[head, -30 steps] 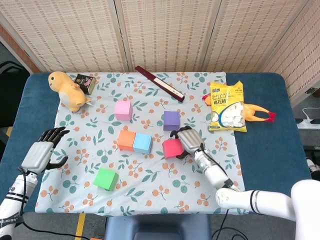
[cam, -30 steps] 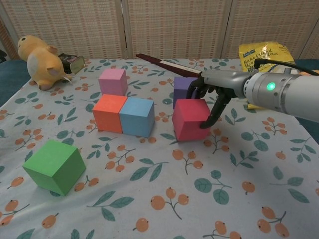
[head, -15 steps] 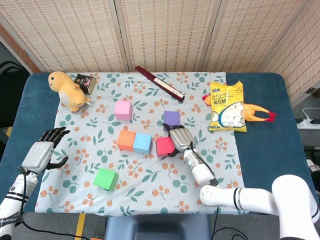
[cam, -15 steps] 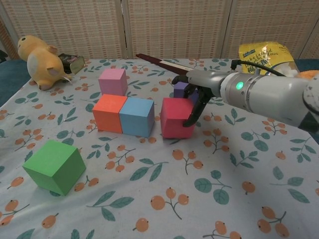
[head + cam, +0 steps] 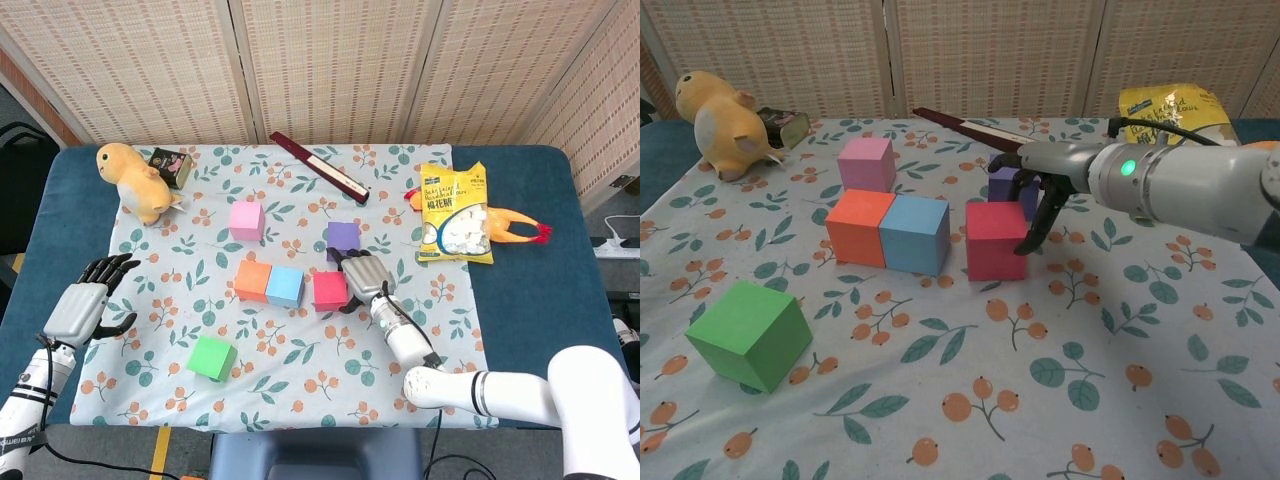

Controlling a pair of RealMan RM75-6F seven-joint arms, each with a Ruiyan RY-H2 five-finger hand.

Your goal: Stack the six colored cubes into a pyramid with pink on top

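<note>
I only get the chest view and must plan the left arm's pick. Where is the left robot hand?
Observer: The left robot hand is over the blue table, left of the floral cloth, fingers apart, holding nothing.
Operator: Which cube is closest to it?
Observer: The green cube, to its right on the cloth.
Operator: What's behind the snack bag?
Observer: A rubber chicken sticks out from the right side of the snack bag.

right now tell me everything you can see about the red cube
The red cube is a plain, matte block in solid pinkish red. It sits flat and upright on the floral tablecloth, just right of the blue cube with a narrow gap between them. The right hand has its fingers against the cube's right side. The purple cube stands behind it.
</note>
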